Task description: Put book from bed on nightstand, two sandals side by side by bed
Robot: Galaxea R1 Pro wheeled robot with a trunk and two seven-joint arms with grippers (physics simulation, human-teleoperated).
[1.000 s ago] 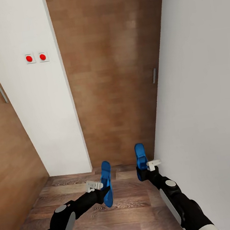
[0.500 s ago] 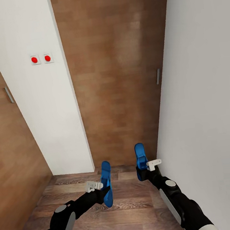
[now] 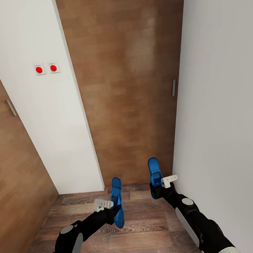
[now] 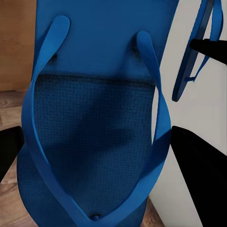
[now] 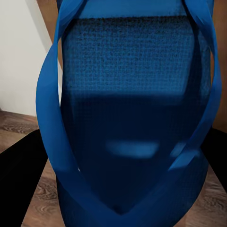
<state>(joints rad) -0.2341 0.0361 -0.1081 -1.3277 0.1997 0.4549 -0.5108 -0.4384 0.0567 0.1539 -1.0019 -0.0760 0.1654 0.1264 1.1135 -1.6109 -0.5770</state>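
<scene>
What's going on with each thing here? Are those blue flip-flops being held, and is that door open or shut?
Left sandal: held upright, off the floor, in the left gripper.
Right sandal: held upright, off the floor, in the right gripper.
Wooden door ahead: shut.
Side door: shut.
Two wall switches: both showing red.

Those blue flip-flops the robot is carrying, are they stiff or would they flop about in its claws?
Probably fairly stiff: the sandal in the left claw stands nearly upright above the grip without drooping. It looks light, since a thin foam-like sole shows in the left wrist view. The textured footbed likely resists slipping, though the thin straps would bend easily.
</scene>
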